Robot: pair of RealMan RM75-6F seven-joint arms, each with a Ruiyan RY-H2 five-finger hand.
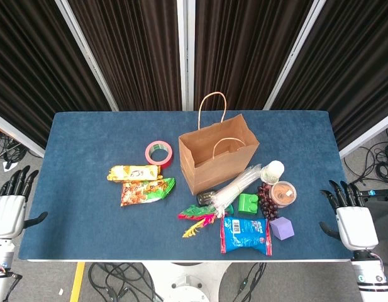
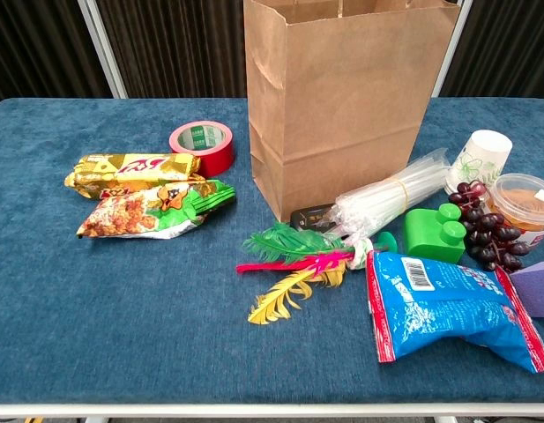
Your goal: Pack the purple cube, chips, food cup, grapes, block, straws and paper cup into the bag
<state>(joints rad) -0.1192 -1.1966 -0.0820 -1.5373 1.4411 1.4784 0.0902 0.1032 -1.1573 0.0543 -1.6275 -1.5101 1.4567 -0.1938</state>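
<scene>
A brown paper bag (image 1: 217, 157) (image 2: 346, 97) stands upright and open mid-table. Leaning at its front right is a bundle of clear straws (image 1: 234, 187) (image 2: 391, 201). Right of that are a white paper cup (image 1: 273, 171) (image 2: 480, 161), a lidded food cup (image 1: 283, 192) (image 2: 521, 201), dark grapes (image 1: 266, 201) (image 2: 488, 225), a green block (image 1: 248, 203) (image 2: 433, 233), a purple cube (image 1: 282, 228) (image 2: 538, 287) and a blue chips bag (image 1: 245, 234) (image 2: 448, 304). My left hand (image 1: 10, 206) and right hand (image 1: 351, 217) hang open off the table's sides, holding nothing.
A red tape roll (image 1: 159, 153) (image 2: 202, 146) and two snack packets (image 1: 141, 184) (image 2: 144, 196) lie left of the bag. Coloured feathers (image 1: 199, 218) (image 2: 294, 264) and a dark object (image 2: 309, 216) sit in front of it. Cables run across the floor below the table's front edge.
</scene>
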